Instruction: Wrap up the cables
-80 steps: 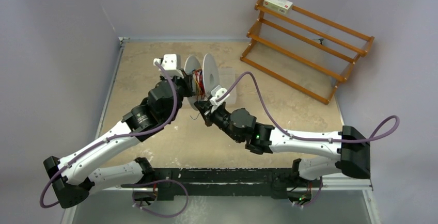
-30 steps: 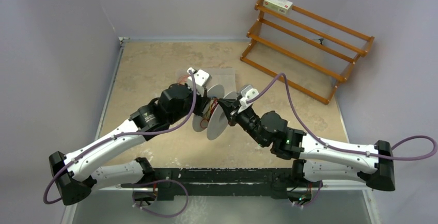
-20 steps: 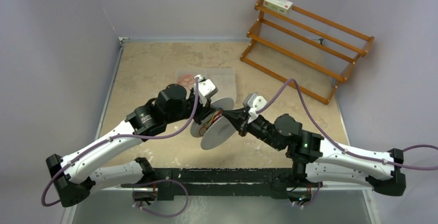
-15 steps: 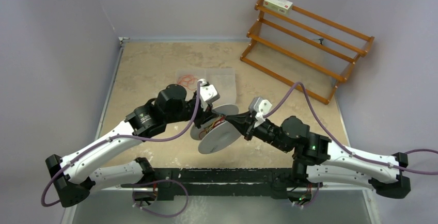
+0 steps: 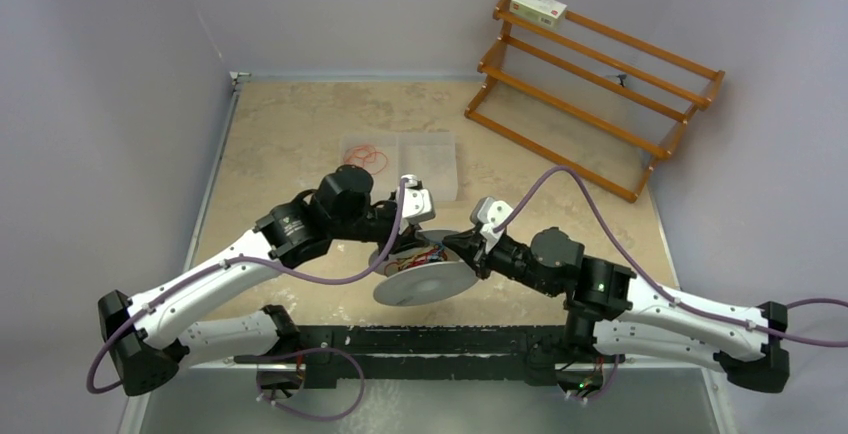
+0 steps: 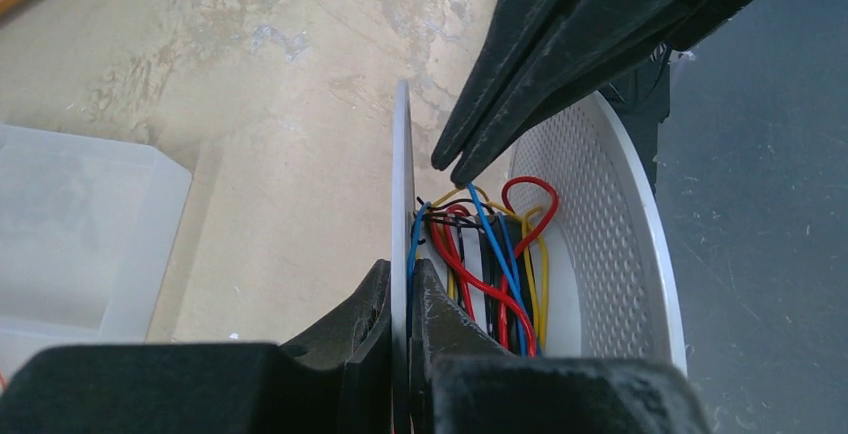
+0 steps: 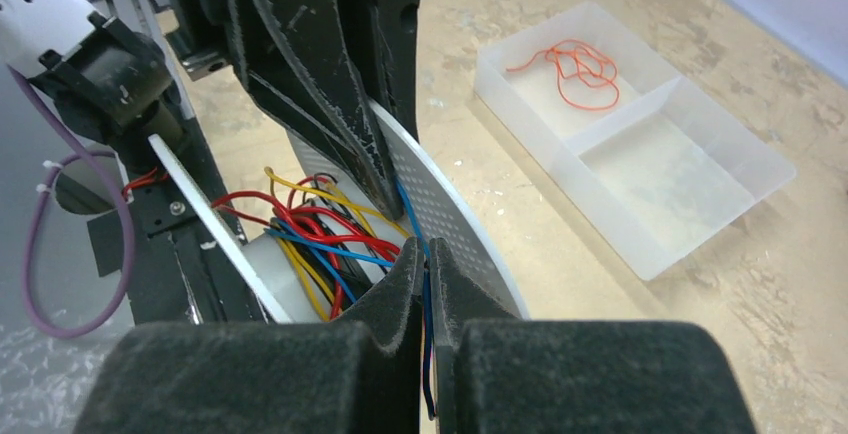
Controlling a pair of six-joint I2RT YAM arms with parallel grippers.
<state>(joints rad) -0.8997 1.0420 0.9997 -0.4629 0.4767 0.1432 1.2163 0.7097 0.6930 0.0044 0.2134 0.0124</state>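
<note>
Thin multicoloured cables point(image 7: 300, 224): light, limp, springy, best pinched near a free end; left claw point(image 6: 405, 272) clenches white plastic spool flange point(image 6: 402, 174); right claw point(image 7: 427, 254) pinches blue strand point(image 7: 428, 354).

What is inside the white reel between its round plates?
Red, blue, yellow and black cables around the white core of the reel. The left tool and right tool hide the lower part.

A robot lab cell: plain walls point(image 5: 120, 74) enclose the table point(image 5: 290, 124).
</note>
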